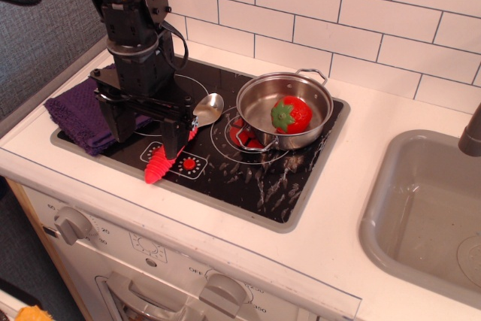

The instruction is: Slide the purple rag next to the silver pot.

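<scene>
The purple rag (75,114) lies folded on the left edge of the black cooktop, partly over the grey frame. The silver pot (284,110) stands on the right burner with a red strawberry toy (291,114) inside it. My gripper (144,129) is down at the cooktop between rag and pot, with its jaws spread wide. The left finger (113,122) is at the rag's right edge and the right finger (174,137) is by the spoon. The arm hides the rag's right part. Nothing is held between the fingers.
A silver spoon with a red ribbed handle (180,144) lies on the cooktop (255,178) just right of the gripper, its bowl pointing at the pot. A grey sink (428,208) is at the right. A white tiled wall stands behind. The stove knobs (71,223) are at the front.
</scene>
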Robot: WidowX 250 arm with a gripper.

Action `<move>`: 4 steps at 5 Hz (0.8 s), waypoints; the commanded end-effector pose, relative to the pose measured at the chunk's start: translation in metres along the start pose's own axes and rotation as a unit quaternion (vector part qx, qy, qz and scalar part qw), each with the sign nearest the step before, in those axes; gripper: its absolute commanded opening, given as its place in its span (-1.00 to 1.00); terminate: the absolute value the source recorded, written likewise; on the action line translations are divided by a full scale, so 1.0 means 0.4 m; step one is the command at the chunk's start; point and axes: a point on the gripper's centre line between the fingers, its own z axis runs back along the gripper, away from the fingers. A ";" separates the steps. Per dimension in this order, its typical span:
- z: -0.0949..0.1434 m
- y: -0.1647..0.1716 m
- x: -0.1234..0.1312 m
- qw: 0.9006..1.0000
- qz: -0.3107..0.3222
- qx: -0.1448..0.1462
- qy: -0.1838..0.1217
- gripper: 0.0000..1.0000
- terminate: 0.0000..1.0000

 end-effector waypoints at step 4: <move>0.027 0.188 0.094 0.998 0.039 0.035 -0.036 1.00 -1.00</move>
